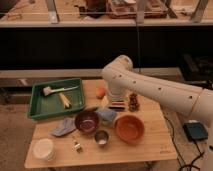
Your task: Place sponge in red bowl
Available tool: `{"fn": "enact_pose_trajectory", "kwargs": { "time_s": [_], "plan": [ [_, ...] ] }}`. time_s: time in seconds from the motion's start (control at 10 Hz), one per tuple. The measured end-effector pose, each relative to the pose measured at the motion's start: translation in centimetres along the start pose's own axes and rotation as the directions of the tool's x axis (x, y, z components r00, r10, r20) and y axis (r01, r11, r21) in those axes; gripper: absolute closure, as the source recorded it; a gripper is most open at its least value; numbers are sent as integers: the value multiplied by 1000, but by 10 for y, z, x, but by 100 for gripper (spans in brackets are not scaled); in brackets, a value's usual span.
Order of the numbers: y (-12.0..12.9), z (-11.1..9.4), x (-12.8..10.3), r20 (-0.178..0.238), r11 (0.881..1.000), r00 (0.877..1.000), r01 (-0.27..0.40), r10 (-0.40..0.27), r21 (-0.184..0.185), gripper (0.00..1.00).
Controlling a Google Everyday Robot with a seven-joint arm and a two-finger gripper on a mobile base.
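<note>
The blue-grey sponge (106,116) lies on the wooden table (150,150) between the dark purple bowl (86,121) and the red bowl (129,128). The red bowl stands just right of the sponge and looks empty. My gripper (116,104) hangs from the white arm (150,90) just above and behind the sponge. The arm's wrist hides most of the gripper.
A green tray (37,107) with a brush and a yellow item sits at the back left. An orange fruit (101,92) and a brown cone-like object (133,102) lie beside the gripper. A metal cup (101,137), a grey cloth (63,127) and a white bowl (43,149) stand in front.
</note>
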Motion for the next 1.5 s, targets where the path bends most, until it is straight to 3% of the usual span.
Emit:
{"fn": "enact_pose_trajectory", "kwargs": {
  "time_s": [0.2, 0.4, 0.5, 0.8, 1.5],
  "plan": [
    [-14, 0, 3, -8, 996, 996, 90, -90, 26, 20],
    [-13, 0, 4, -12, 996, 996, 90, -90, 27, 20],
    [-10, 5, 7, -7, 993, 993, 115, -115, 21, 20],
    [-25, 34, 19, -10, 974, 976, 220, -220, 51, 20],
    [-36, 57, 16, -24, 955, 960, 281, -280, 90, 20]
  ]
}}
